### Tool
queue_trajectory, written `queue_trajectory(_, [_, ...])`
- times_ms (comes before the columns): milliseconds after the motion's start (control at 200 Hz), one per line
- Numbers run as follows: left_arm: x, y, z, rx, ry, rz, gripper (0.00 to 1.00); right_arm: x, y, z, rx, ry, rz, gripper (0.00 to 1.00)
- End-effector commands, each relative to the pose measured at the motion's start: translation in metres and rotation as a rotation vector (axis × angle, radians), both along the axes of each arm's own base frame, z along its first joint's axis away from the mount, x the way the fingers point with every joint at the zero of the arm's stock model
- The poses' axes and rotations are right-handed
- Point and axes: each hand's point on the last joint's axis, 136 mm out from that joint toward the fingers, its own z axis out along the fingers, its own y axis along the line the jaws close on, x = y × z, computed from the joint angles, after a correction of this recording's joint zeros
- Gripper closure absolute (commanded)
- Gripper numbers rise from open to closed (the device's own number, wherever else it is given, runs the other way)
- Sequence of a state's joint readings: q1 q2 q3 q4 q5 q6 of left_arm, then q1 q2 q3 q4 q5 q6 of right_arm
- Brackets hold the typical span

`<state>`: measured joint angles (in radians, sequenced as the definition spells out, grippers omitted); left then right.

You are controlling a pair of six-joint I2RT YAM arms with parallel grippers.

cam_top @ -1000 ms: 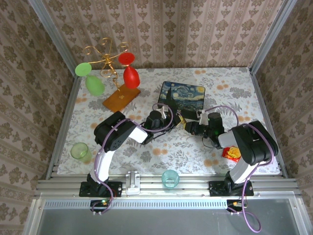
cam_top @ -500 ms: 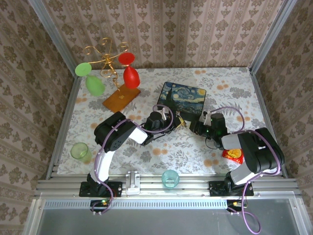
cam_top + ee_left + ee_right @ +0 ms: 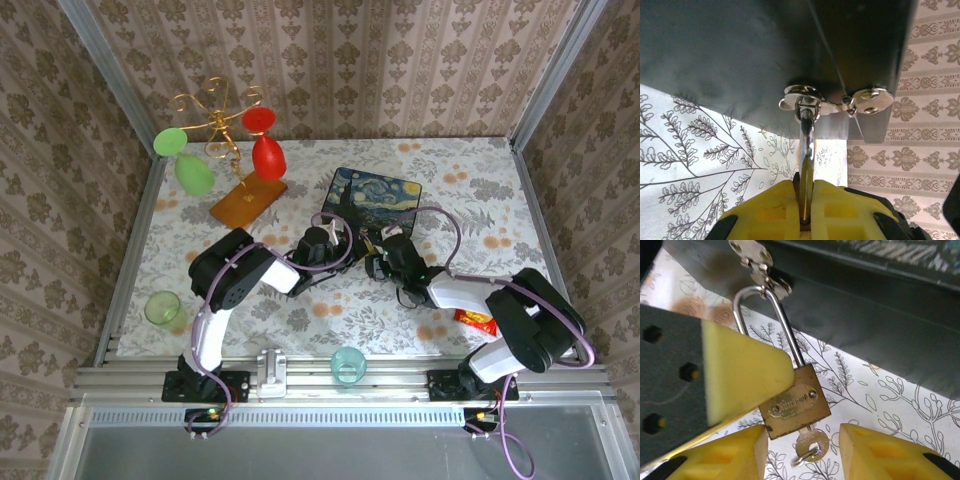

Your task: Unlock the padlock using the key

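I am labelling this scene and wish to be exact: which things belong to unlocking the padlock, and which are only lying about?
For the job: brass padlock; key in its keyhole; Starry Night box, whose hasp it hangs on.

Lying about: gold stand holding a red glass and a green glass; green cup; teal cup; red packet.

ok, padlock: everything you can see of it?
The padlock has a small brass-looking body with a riveted oval plate and a thin silver shackle hooked through a hasp. It hangs tilted. One shackle leg is hidden, so locked or not is unclear. The key sits in its underside. The left gripper clamps it; the right gripper stands open around the key.
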<state>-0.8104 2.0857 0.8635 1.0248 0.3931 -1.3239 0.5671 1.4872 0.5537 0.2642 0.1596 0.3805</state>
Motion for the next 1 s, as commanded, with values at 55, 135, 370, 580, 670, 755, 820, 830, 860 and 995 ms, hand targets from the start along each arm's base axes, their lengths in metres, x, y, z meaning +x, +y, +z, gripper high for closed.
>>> queue_trajectory(55, [-0.002,0.005,0.013,-0.019,-0.026,-0.015,1.00,-0.001,-0.013,-0.007,-0.117,-0.019,-0.005,0.58])
queue_trajectory(135, [-0.002,0.006,0.014,-0.022,-0.025,-0.016,1.00,0.000,-0.011,-0.008,-0.147,-0.033,-0.004,0.60])
queue_trajectory(370, [-0.002,0.005,0.019,-0.031,-0.030,-0.023,1.00,0.007,-0.002,-0.005,-0.289,-0.093,-0.003,0.74])
queue_trajectory(580, [-0.007,0.003,0.015,-0.030,-0.017,-0.031,1.00,0.012,-0.001,0.010,-0.283,-0.148,-0.012,0.77])
queue_trajectory(670, [-0.008,0.002,0.015,-0.046,-0.009,-0.026,1.00,0.014,0.007,0.009,-0.272,-0.153,0.024,0.85])
queue_trajectory(755, [-0.008,0.003,0.014,-0.050,-0.005,-0.023,1.00,0.014,0.014,0.007,-0.250,-0.149,0.063,0.93])
queue_trajectory(820, [-0.009,0.004,0.014,-0.045,-0.005,-0.024,1.00,0.013,0.020,0.006,-0.198,-0.140,0.096,0.96])
queue_trajectory(830, [-0.009,0.005,0.014,-0.043,-0.003,-0.024,1.00,0.012,0.020,0.006,-0.189,-0.138,0.099,0.96])
queue_trajectory(860, [-0.010,0.005,0.014,-0.041,-0.005,-0.024,1.00,0.011,0.021,0.006,-0.161,-0.132,0.106,0.96])
queue_trajectory(995, [-0.010,0.011,0.011,-0.017,-0.011,-0.017,1.00,0.008,0.014,0.006,-0.031,-0.093,0.082,0.98])
